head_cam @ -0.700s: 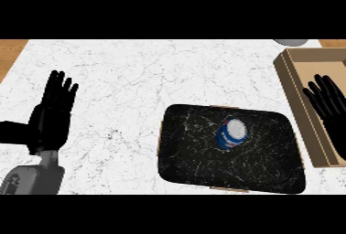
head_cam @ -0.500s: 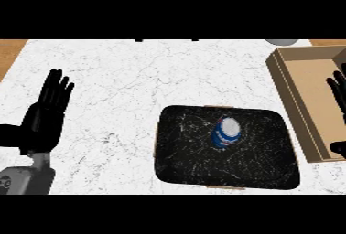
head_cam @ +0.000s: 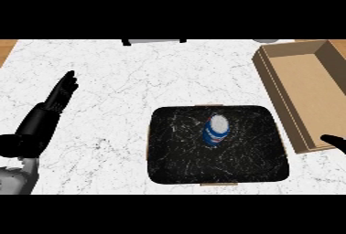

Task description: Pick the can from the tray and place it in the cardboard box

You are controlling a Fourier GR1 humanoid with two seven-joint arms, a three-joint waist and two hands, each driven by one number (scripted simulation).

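Head view looking steeply down on a white marbled table [head_cam: 135,77]. The landmark is a dark, marbled square tray [head_cam: 250,155] with rounded corners, lying flat on the table. A blue-and-white can [head_cam: 216,130] stands upright inside the tray, slightly above and left of the tray's middle, touched by neither hand. Right of the tray and reaching well above it lies an open cardboard box [head_cam: 278,87], its brown floor bare; its lower corner sits just beside the tray's right edge. Well to the left of the tray, the left hand [head_cam: 42,122] rests over the table with fingers straight and together, pointing up and to the right, holding nothing; its grey forearm enters from the lower left corner. Right of the tray, over the box's near edge, only a small black tip of the right hand [head_cam: 335,141] shows at the view's edge; whether its fingers are spread or curled cannot be told. A grey object [head_cam: 154,41] lies at the table's far edge, well above the tray.
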